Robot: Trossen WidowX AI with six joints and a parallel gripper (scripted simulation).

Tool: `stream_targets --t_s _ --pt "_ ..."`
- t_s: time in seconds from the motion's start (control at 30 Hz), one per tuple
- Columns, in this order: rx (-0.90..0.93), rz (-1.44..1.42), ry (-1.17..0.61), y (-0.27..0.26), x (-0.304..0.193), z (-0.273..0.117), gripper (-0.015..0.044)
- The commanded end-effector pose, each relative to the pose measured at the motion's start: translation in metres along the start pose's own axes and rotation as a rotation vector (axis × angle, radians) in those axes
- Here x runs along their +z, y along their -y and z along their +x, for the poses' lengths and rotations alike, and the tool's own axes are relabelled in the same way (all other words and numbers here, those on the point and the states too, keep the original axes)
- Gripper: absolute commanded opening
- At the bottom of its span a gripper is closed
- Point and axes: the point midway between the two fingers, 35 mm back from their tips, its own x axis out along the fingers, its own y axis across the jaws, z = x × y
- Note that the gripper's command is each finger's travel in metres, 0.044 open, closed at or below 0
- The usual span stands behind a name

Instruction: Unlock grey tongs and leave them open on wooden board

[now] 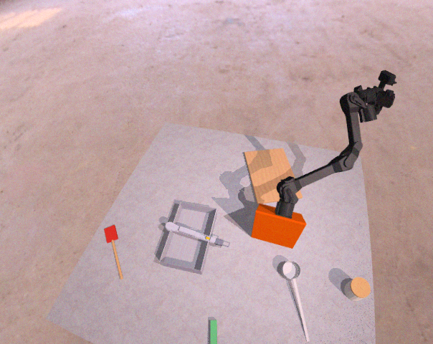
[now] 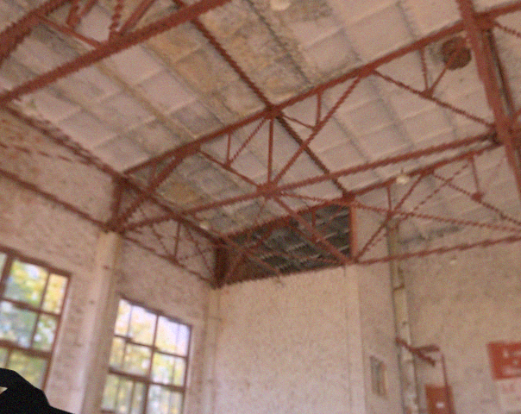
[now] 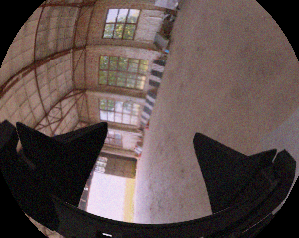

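"Top view?"
"A pale mat [image 1: 242,296]; the tongs [image 1: 190,233] lie across the tin [image 1: 178,264]. The green block [image 1: 213,332] is cut off."
"Exterior?"
"Roof trusses [image 2: 269,109]; a red sign's [image 2: 512,360] writing is unreadable."
"Wrist?"
"Hall windows [image 3: 122,71]; the claw [image 3: 152,133] gapes wide, holding nothing."

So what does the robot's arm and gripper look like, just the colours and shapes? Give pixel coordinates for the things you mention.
The arm [image 1: 353,127] is dark grey to black, with slim links and chunky rounded joints. The gripper [image 3: 152,133] has two black, pointed, wedge-like fingers.

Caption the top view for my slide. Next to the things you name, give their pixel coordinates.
Grey tongs [image 1: 191,232] lie across a roasting tin [image 1: 180,265]; the robot arm [image 1: 353,127] reaches away from them.
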Motion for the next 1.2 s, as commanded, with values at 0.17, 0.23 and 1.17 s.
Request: stream_targets --t_s 0.17,0.23,1.17 --pt "0.041 -0.008 -0.035 -0.013 -0.015 -0.009 0.0260" --pt "0.073 -0.015 -0.065 -0.023 -0.027 -0.016 0.0260" --pt "0.468 -0.037 -0.508 -0.128 -0.184 -0.163 0.0260"
